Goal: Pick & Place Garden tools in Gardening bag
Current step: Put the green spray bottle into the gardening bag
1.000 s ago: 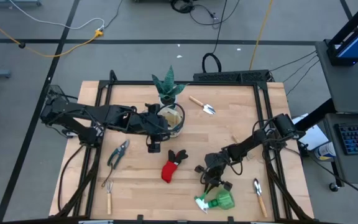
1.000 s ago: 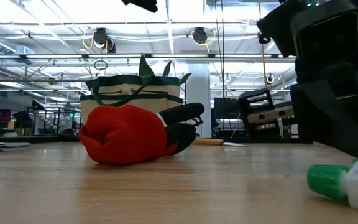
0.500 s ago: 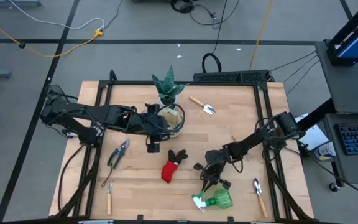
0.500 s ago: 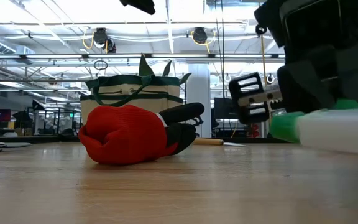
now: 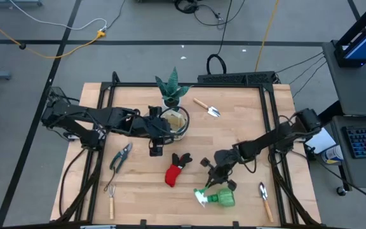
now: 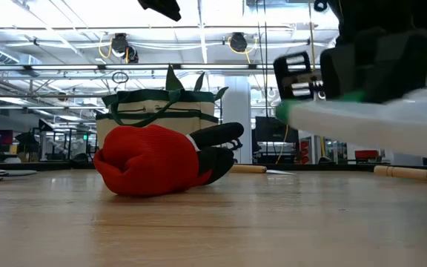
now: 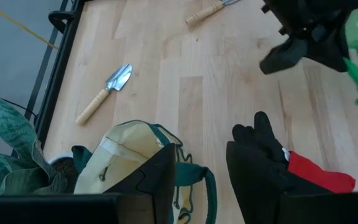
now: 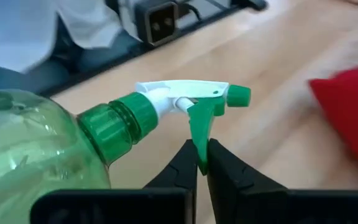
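My right gripper is shut on the green spray bottle, which hangs near the table's front edge; the low view shows the bottle above the tabletop. The red-and-black glove lies at the table's middle. The beige gardening bag stands behind it, next to the potted plant. My left gripper hovers partly open on the bag's near side, its fingers a little apart and touching nothing. My right gripper pinches the spray bottle's green trigger between its two fingers, below the white spray head. The fingers slant down from the table's far right. The bottle lies on its side in the hold, lifted clear of the table, nozzle end a little higher.
Grey shears and a wooden-handled fork lie at the near left. One trowel lies at the far middle, another at the near right. Bare wood lies between the glove and the bag.
My right gripper has risen, tipping and rolling a little, and has stayed shut on the trigger. The spray bottle, which lay on the table a second ago, is lifted clear and has shifted slightly toward the table's left.
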